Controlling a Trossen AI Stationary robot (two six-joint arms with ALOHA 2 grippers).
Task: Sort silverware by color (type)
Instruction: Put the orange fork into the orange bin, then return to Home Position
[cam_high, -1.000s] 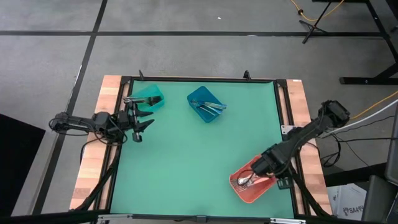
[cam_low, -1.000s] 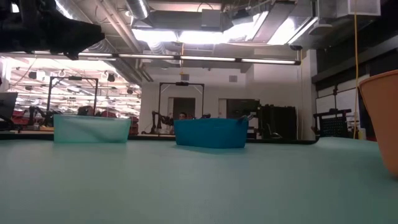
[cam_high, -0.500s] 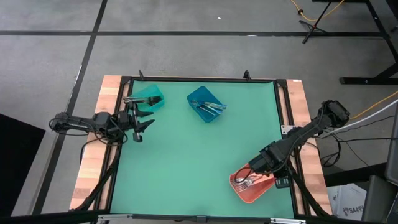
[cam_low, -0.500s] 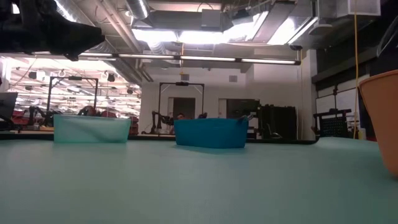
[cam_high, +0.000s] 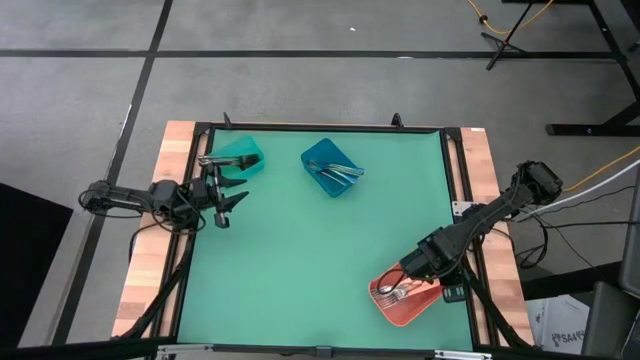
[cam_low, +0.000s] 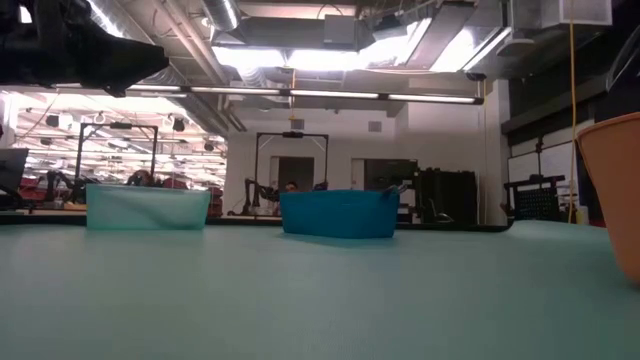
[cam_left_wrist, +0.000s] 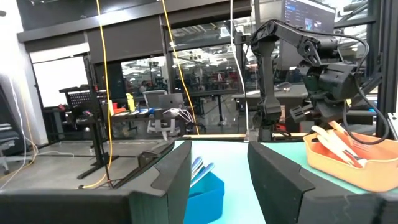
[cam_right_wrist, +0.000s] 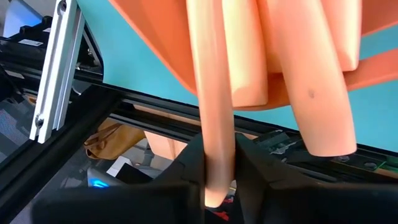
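Observation:
The silverware lies in bins. Several forks (cam_high: 337, 174) sit in the blue bin (cam_high: 318, 158), and several more forks (cam_high: 400, 292) lie in the coral-red bin (cam_high: 415, 305) near the table's near right corner. My right gripper (cam_high: 414, 272) is over that bin's right end, shut on a utensil's handle. The teal bin (cam_high: 245, 152) stands at the far left. My left gripper (cam_high: 237, 190) waits open just near of it, holding nothing. In the left wrist view the left gripper (cam_left_wrist: 217, 168) looks across at the blue bin (cam_left_wrist: 205, 190) and the coral-red bin (cam_left_wrist: 348, 165). My right gripper (cam_right_wrist: 214, 171) pinches the utensil's peach-orange handle between its two fingers, one on each side. It comes slanting down from the table's far right. The bin's base appears to rest on the table (cam_low: 612, 190).
A black frame borders the green mat (cam_high: 320, 250), with wooden strips (cam_high: 150, 250) along both sides. The mat's middle holds no objects. Beyond the table is a workshop room with other arms and stands.
My right gripper has shifted a little toward the table's left over the coral-red bin, then stayed still. My left arm has kept still.

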